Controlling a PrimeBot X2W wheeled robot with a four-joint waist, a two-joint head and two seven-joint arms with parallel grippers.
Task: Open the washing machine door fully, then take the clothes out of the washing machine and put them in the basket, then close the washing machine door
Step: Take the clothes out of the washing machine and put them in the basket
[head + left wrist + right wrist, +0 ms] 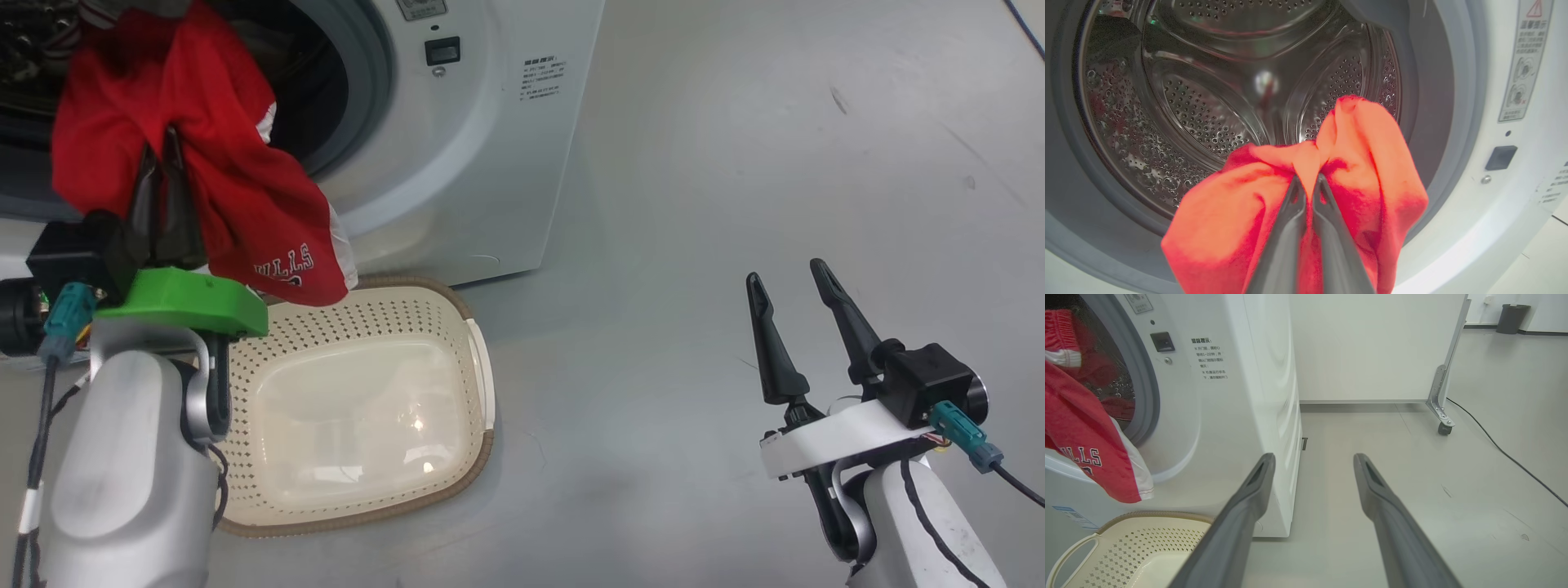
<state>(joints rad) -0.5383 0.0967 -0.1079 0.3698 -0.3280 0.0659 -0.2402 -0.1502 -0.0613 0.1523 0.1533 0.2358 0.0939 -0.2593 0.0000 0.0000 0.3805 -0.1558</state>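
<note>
Left hand (162, 143) is clamped shut on a fold of the red jersey (233, 196) at the mouth of the washing machine (490, 163). The cloth hangs with its long axis vertical, lettered hem lowest, just over the far rim of the basket (392, 318). The basket sits on the floor below this hand and nearer the robot, so the drop likely needs a short pull back; right hand (784, 273) gapes empty, well apart.

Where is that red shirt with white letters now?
The red shirt hangs at the head view's upper left, pinched by the left end effector, in front of the washing machine opening and above the far rim of the basket.
</note>
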